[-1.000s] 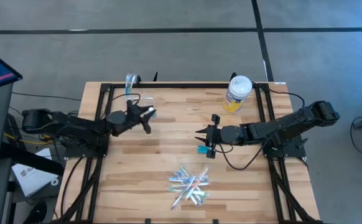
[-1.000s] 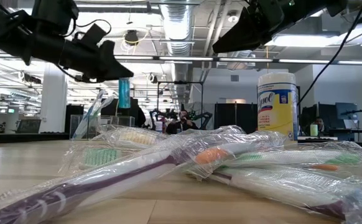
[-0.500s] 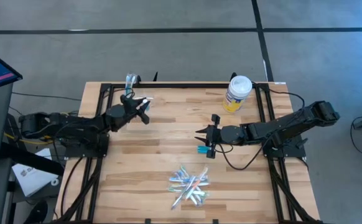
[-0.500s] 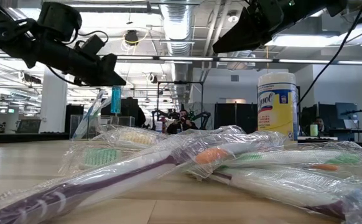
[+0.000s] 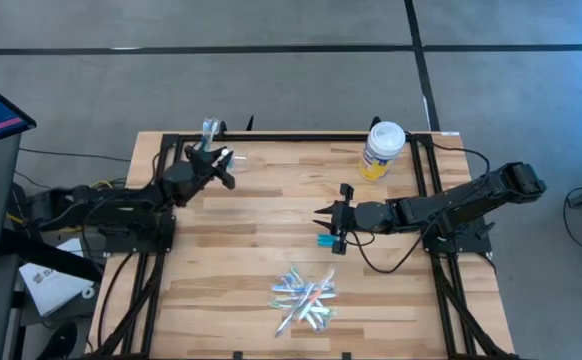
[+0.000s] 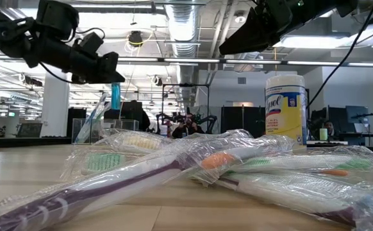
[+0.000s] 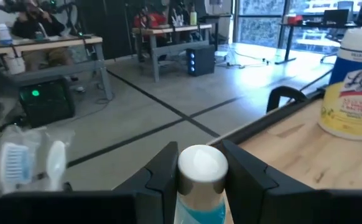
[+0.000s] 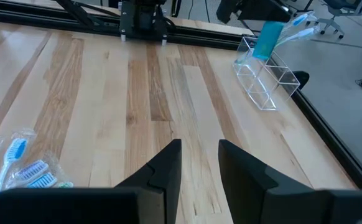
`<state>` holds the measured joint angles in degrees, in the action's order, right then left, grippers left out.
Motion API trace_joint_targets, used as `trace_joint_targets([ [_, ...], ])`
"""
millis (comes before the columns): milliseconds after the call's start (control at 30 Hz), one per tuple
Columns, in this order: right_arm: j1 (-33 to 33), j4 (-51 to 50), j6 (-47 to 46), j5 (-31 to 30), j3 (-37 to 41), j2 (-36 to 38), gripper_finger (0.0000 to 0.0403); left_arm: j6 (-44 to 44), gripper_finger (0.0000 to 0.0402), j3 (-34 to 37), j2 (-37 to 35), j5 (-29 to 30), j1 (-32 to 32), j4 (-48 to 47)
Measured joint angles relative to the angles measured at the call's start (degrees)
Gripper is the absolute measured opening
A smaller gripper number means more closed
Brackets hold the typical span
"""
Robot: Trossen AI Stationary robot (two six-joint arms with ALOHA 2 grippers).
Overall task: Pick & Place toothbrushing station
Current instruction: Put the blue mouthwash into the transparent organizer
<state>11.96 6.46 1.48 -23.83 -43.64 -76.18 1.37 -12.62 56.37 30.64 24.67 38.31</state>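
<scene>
My left gripper (image 5: 217, 162) is near the table's far left corner, shut on a small teal-blue tube with a white cap (image 7: 201, 169). It holds the tube just above a clear plastic holder (image 8: 265, 79). That holder stands on the table by the far edge and has toothbrushes (image 7: 30, 163) in it. A bunch of wrapped toothbrushes (image 5: 305, 295) lies on the table near the front edge. My right gripper (image 5: 329, 222) is open and empty, held above the middle of the table. My left gripper pinches the tube between its two fingers, on the body just under the white cap (image 7: 199, 186). The tube (image 6: 115, 96) hangs below the fingers, nearly upright and clear of the table, over the clear holder (image 6: 103, 128).
A white-lidded jar with a yellow label (image 5: 382, 150) stands at the far right of the table. A small teal item (image 5: 324, 241) shows just under my right gripper. Black frame rails run along the table's left, right and far edges.
My left gripper has carried the tube toward the table's far left corner, up to the clear holder. The tube stays hanging below the fingers, clear of the table. My right arm has kept still.
</scene>
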Motion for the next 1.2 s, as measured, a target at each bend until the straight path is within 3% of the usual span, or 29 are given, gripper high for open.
trace_joint_targets([
  [300,-0.01,0.0,-0.01,0.0,0.0,0.0,0.0097,-1.37,0.0092,-0.02,-0.89,3.53,3.76,-3.27],
  [600,-0.02,0.02,0.01,0.0,0.0,0.0,0.0097,0.52,0.0092,-0.02,-0.38,3.48,8.97,-3.39],
  [733,-0.02,0.02,0.02,-0.01,0.0,0.0,0.0097,2.05,0.0092,-0.02,-0.18,0.67,10.1,-3.32],
  [1200,-0.02,0.02,0.48,-0.02,0.0,0.0,0.0097,2.48,0.0092,-0.09,9.45,1.02,13.44,0.5],
])
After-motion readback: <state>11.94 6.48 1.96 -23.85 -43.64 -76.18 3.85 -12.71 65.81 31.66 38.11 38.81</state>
